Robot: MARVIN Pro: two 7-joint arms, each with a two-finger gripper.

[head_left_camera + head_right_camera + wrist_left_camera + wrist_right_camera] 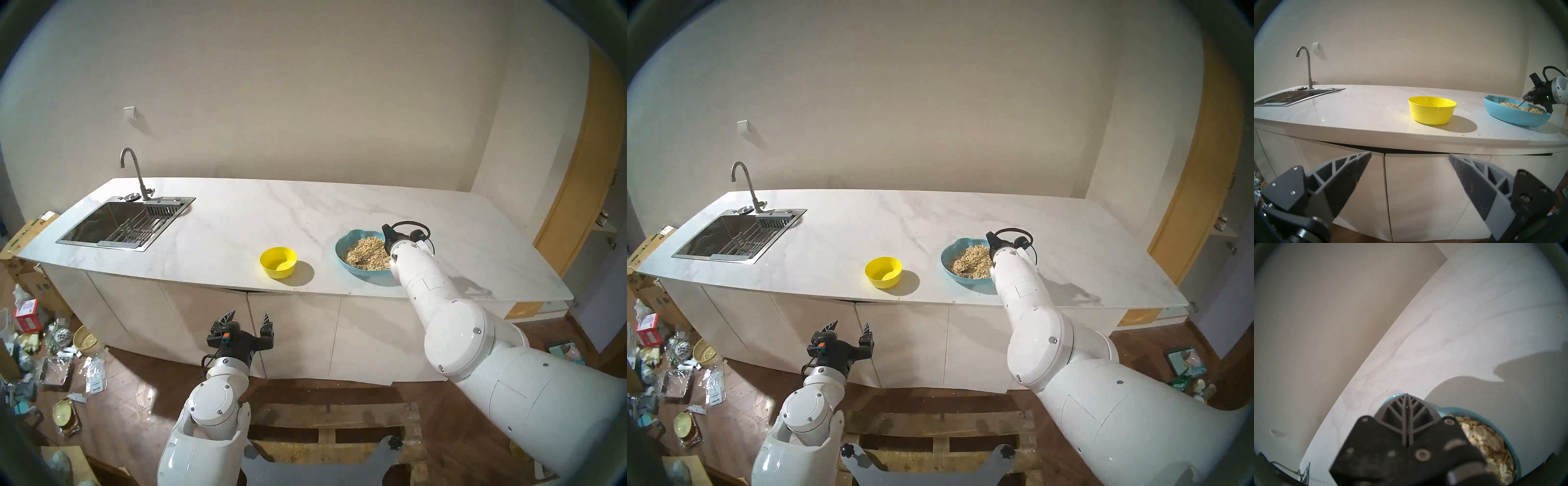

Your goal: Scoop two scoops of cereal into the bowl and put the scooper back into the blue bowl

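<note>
The teal-blue bowl (366,274) with a wavy rim stands at the counter's front right and holds a heap of pale cereal flakes (364,253). My right gripper (386,242) hangs over the bowl's right rim. It is shut on the handle of the thin silver scooper (1519,106), whose head is buried in the flakes. The right wrist view shows the fingers (1400,410) pressed together above the cereal (1483,434). The small yellow bowl (278,262) stands left of the teal one, and I see no flakes inside it. My left gripper (249,317) is open and empty, low in front of the cabinet doors.
A steel sink (118,224) with a tall faucet (135,173) sits at the counter's far left. A few stray flakes (1462,134) lie near the counter's front edge. Boxes and litter (51,356) cover the floor at left. A wooden pallet (332,424) lies below me.
</note>
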